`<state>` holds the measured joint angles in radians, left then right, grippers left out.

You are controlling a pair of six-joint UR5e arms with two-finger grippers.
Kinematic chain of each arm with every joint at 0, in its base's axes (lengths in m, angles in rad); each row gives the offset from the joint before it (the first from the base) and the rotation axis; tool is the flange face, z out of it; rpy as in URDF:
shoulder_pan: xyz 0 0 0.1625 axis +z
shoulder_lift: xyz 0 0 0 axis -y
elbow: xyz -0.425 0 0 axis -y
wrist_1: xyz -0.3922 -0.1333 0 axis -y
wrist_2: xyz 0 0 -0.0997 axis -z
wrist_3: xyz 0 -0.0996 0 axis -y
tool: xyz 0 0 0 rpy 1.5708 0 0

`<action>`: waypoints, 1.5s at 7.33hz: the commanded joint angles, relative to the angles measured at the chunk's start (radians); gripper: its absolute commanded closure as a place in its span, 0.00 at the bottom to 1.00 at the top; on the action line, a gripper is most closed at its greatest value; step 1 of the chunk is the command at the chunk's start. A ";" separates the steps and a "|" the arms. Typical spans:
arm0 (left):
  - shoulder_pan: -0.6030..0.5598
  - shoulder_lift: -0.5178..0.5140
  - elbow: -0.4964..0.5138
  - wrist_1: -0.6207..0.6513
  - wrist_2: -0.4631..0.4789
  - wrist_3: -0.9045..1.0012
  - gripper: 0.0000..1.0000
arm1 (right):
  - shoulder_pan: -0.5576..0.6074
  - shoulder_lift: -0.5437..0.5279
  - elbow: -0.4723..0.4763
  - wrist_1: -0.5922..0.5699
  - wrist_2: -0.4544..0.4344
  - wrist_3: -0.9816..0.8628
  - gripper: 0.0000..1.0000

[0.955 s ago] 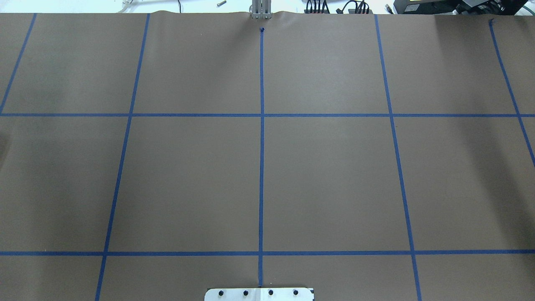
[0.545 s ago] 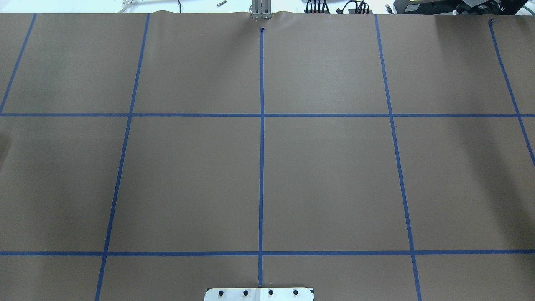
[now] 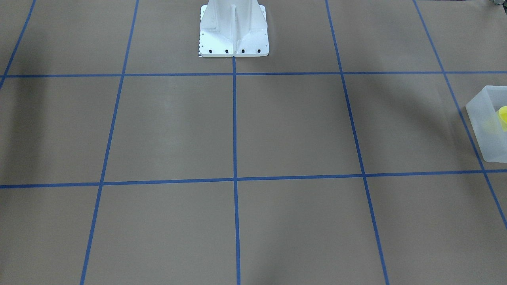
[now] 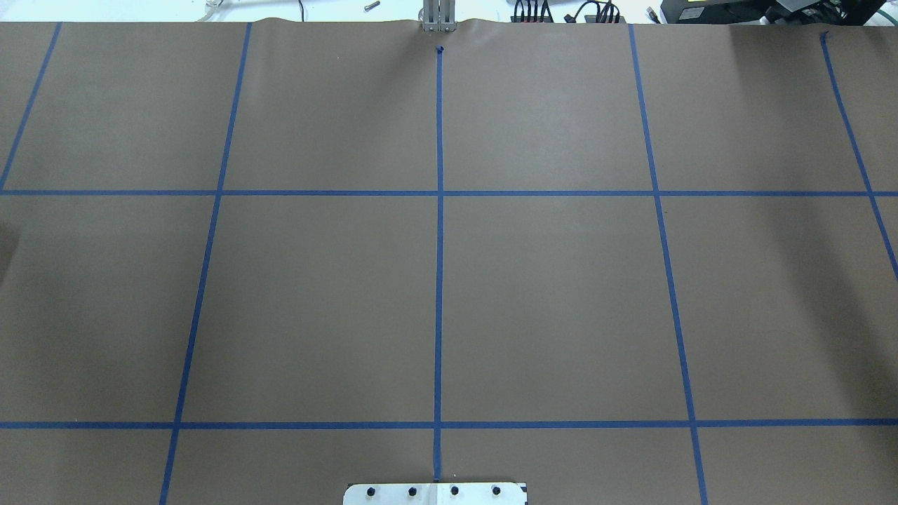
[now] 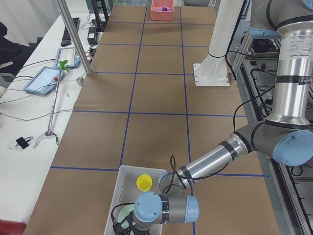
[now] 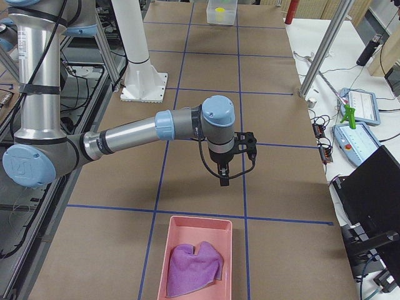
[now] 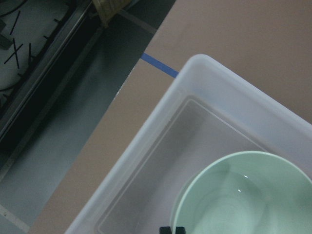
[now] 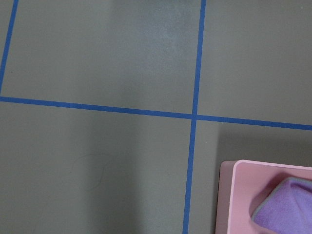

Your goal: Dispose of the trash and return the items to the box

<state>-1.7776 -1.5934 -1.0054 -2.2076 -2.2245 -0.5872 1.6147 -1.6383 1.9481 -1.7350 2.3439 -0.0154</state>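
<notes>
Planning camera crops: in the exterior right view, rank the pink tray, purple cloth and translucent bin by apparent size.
1. pink tray
2. purple cloth
3. translucent bin, though it sits far from the camera, so it only looks smallest.

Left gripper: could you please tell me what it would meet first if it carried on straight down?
The floor of the bin, beneath the green bowl; the left gripper sits right at its rim, seemingly pinching it, though contact is hard to confirm.
</notes>
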 commanded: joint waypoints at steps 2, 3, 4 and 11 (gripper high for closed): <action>0.035 0.001 -0.001 -0.052 -0.047 -0.095 1.00 | -0.001 0.000 0.000 0.000 -0.005 0.000 0.00; 0.064 0.003 -0.002 -0.052 -0.052 -0.094 1.00 | -0.001 0.000 0.000 0.000 -0.006 0.000 0.00; 0.087 0.004 -0.002 -0.052 -0.052 -0.094 1.00 | -0.001 0.000 0.000 0.000 -0.006 0.000 0.00; 0.087 0.090 -0.102 -0.170 -0.061 0.120 0.01 | -0.003 -0.002 -0.002 -0.001 -0.014 -0.001 0.00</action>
<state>-1.6880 -1.5198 -1.0545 -2.3748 -2.2831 -0.5541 1.6125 -1.6387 1.9480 -1.7359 2.3365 -0.0156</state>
